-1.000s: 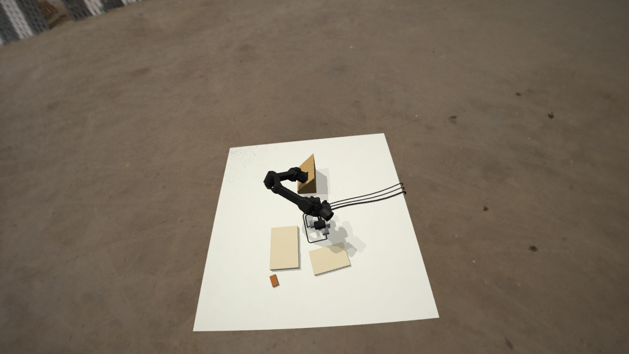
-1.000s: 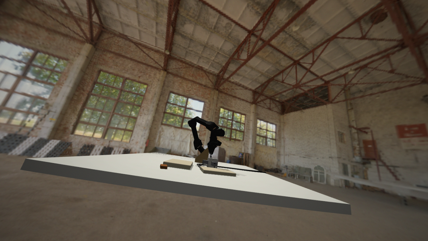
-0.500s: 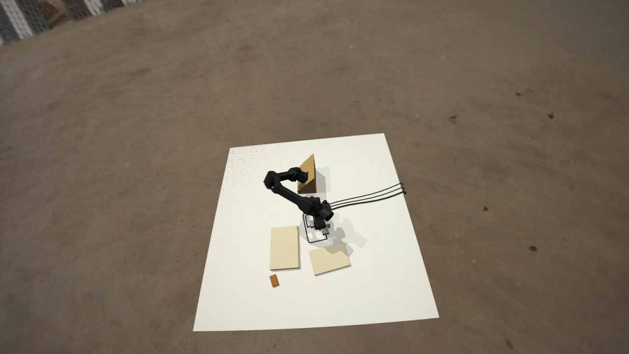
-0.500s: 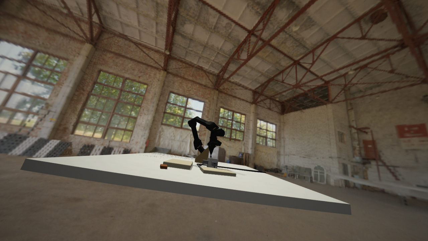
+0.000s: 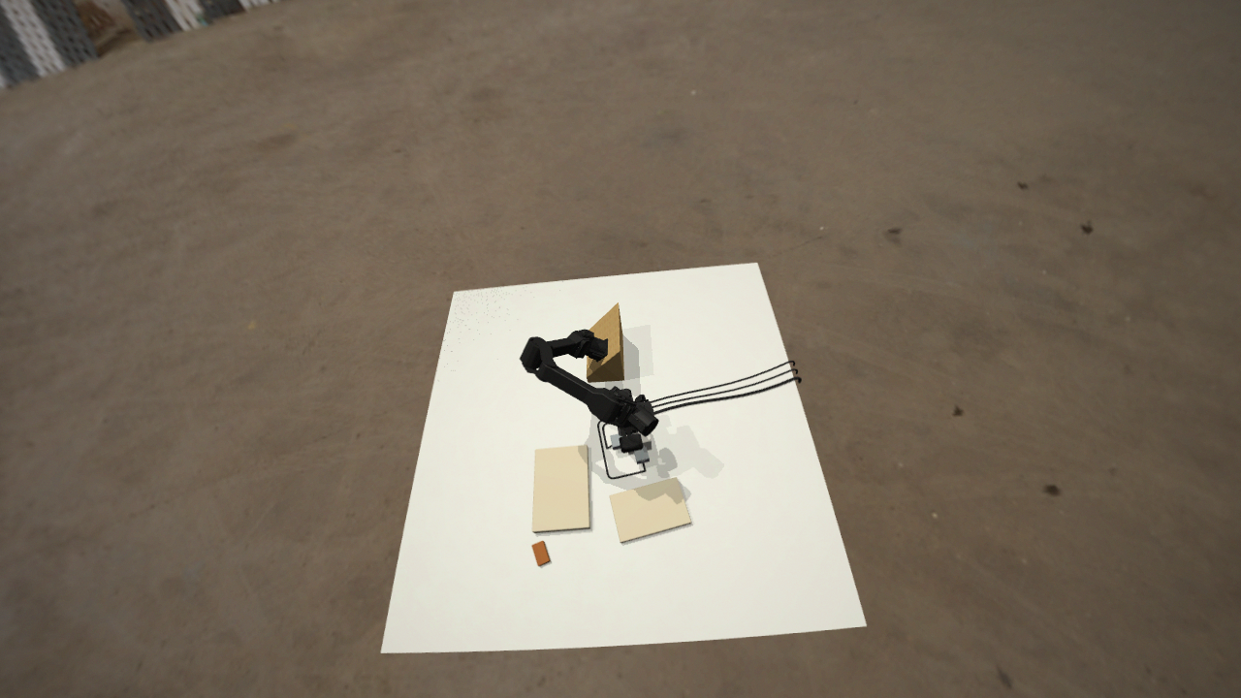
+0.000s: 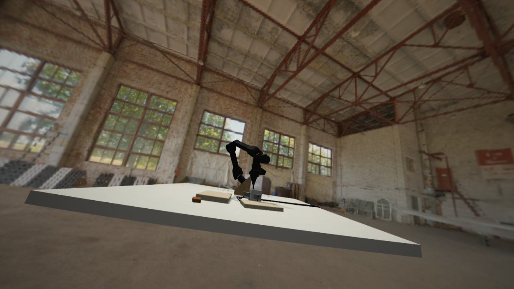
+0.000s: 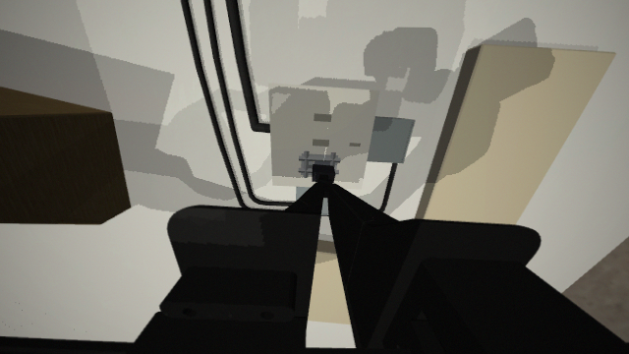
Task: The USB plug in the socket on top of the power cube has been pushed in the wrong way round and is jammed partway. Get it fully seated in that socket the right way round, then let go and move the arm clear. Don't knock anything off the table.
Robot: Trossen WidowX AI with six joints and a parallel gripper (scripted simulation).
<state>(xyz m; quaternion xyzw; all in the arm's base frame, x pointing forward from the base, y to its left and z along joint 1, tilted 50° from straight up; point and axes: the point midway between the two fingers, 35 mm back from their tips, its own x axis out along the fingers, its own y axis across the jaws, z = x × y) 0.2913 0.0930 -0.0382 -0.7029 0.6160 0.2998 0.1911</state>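
Since the black USB plug [image 7: 323, 173] is grasped by the pincer [image 5: 630, 431] [image 6: 253, 187] [image 7: 324, 189] at the top of the pale power cube [image 6: 255, 193] [image 7: 295, 138], it is best drawn straight up, unhurried, until fully freed, before any turning.

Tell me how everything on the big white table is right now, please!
Tool: shut on the plug.
USB plug: standing up on the power cube, gripped.
Power cube: upright.
Two tan boards: lying flat.
Orange block: lying by the bigger board.
Brown wedge: sitting under the arm's base.
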